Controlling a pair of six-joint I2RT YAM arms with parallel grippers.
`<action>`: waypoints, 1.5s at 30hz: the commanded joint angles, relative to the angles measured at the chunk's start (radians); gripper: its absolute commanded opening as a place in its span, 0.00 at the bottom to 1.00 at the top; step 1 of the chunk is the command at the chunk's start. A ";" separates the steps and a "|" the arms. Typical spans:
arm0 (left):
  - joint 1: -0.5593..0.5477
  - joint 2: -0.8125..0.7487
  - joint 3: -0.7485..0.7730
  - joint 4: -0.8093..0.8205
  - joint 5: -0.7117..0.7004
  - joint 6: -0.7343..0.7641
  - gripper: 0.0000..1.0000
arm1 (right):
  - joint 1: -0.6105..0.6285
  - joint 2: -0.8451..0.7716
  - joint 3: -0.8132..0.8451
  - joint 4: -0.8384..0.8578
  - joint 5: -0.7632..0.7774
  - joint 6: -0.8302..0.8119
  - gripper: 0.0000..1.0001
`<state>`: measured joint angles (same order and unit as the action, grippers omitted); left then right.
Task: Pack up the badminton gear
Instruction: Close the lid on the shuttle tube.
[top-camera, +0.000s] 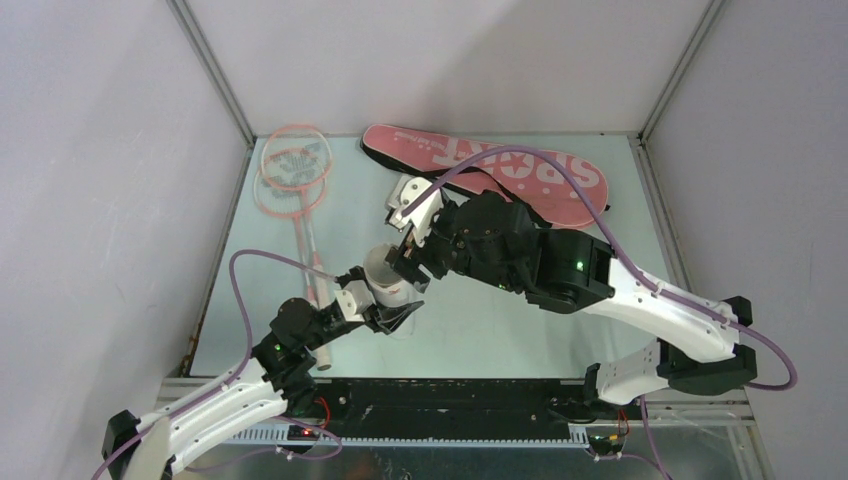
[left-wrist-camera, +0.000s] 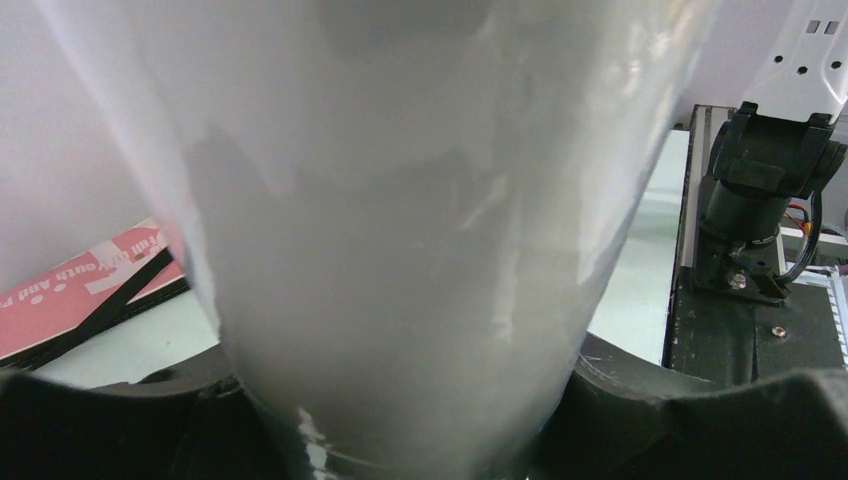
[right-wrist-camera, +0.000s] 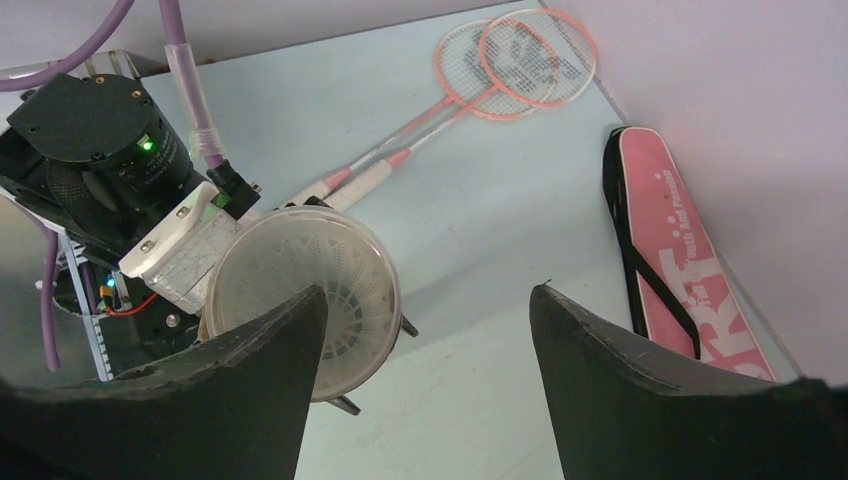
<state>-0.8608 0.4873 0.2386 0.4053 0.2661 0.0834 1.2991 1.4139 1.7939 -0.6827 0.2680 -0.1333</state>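
Step in hand: loading shuttlecocks into tube (top-camera: 383, 277); judged mid-task, rackets and bag not yet dealt with.
Left gripper (top-camera: 385, 318): clamped round tube's lower part, tube tilted, mouth toward R arm, mid-table near front edge.
Right gripper (right-wrist-camera: 428, 380): jaws spread, nothing between them; sits just beside tube mouth.
Shuttlecock (right-wrist-camera: 335, 290): feathers visible inside tube mouth; count inside cannot tell.
Rackets (top-camera: 292, 175): pair, heads overlapping, far-left of table, close to the pink SPORT bag (top-camera: 497, 171) at far edge.
Next move calls for: R arm to close jaws at tube mouth; L to keep tube steady.
View diffs: R wrist alone shows tube contents; L wrist shows only tube wall close-up, confirms grip; top shows overall layout.
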 joint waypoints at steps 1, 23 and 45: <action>0.000 0.001 0.008 -0.069 0.015 0.020 0.60 | -0.008 0.019 0.038 -0.040 0.004 -0.001 0.77; 0.000 -0.008 0.008 -0.082 0.008 0.024 0.60 | -0.060 0.053 0.024 -0.091 -0.036 0.024 0.74; 0.000 -0.001 0.016 -0.086 -0.001 0.020 0.60 | -0.060 0.069 0.119 -0.103 -0.061 0.018 0.73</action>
<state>-0.8608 0.4812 0.2386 0.3973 0.2634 0.0834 1.2461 1.5219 1.9495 -0.7967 0.1295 -0.1043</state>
